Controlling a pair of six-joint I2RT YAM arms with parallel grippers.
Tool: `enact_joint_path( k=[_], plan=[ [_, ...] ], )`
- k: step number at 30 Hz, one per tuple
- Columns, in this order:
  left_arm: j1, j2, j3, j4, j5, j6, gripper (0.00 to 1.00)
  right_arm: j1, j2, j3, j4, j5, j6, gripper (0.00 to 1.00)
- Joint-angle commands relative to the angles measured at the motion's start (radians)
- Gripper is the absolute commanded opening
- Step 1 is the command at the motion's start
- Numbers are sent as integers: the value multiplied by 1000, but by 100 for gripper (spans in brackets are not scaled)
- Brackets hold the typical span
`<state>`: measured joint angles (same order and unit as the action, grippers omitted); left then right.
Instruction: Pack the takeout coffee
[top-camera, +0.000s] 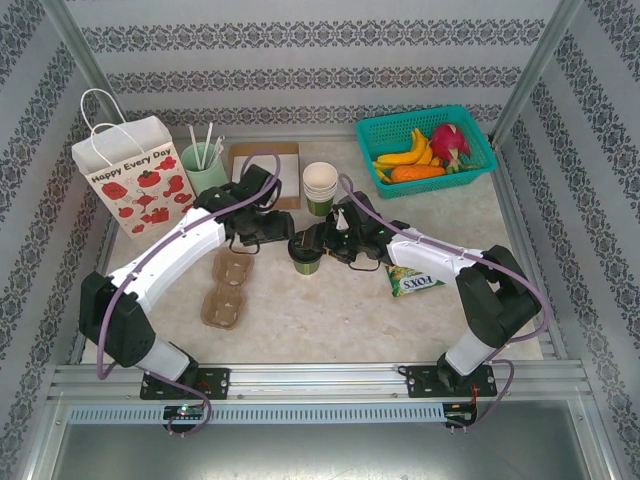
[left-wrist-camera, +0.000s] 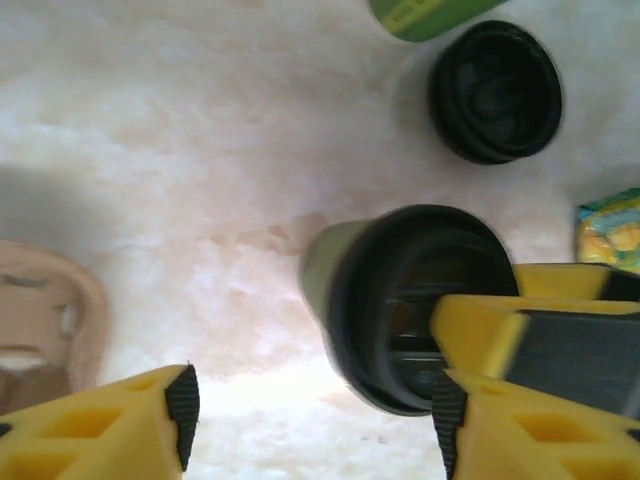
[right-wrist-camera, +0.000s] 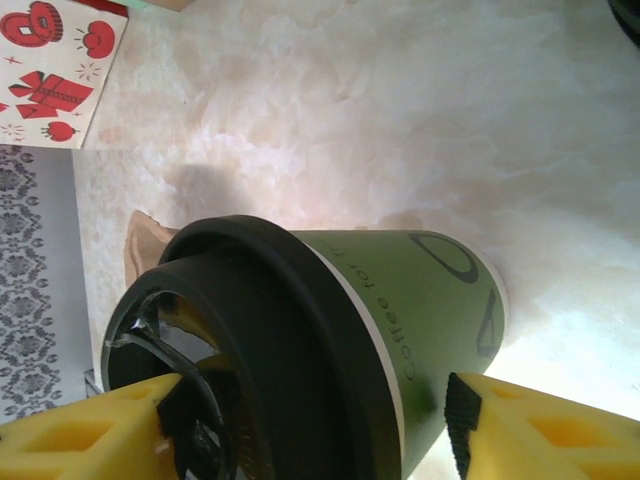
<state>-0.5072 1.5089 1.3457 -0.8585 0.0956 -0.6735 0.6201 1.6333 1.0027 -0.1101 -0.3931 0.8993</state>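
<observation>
The takeout coffee (top-camera: 304, 256), a dark green cup with a black lid, stands upright mid-table between the two grippers. In the right wrist view the takeout coffee (right-wrist-camera: 420, 310) sits between my right gripper's (right-wrist-camera: 312, 415) spread fingers: one pad (right-wrist-camera: 462, 420) is beside its green wall and the other is by the lid. The jaws are partly open and show no squeeze. My left gripper (left-wrist-camera: 312, 415) is open over bare table just left of the cup (left-wrist-camera: 400, 300). From above, the left gripper (top-camera: 275, 240) and right gripper (top-camera: 322, 245) flank the cup.
A loose black lid (left-wrist-camera: 495, 90) lies beyond the cup. A cardboard cup carrier (top-camera: 228, 290) lies near-left and a snack packet (top-camera: 415, 280) on the right. At the back are a strawberry-print paper bag (top-camera: 135, 180), a mint holder with straws (top-camera: 205, 165), stacked lidless cups (top-camera: 320, 188) and a fruit basket (top-camera: 425, 150).
</observation>
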Motion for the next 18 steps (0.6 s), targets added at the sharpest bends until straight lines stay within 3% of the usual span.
enact_joint_path(
  k=[1,5,9,18],
  plan=[
    [53,-6,-49,-11,-83,-69,85,13,5,33,-63,58,-62,71],
    [115,34,-99,-9,-45,-101,100,16,-11,57,-56,57,-116,79],
    [121,89,-110,35,20,-105,100,29,-32,69,-51,81,-168,98],
    [121,160,-94,71,78,-90,100,71,4,134,-144,145,-253,98]
  ],
)
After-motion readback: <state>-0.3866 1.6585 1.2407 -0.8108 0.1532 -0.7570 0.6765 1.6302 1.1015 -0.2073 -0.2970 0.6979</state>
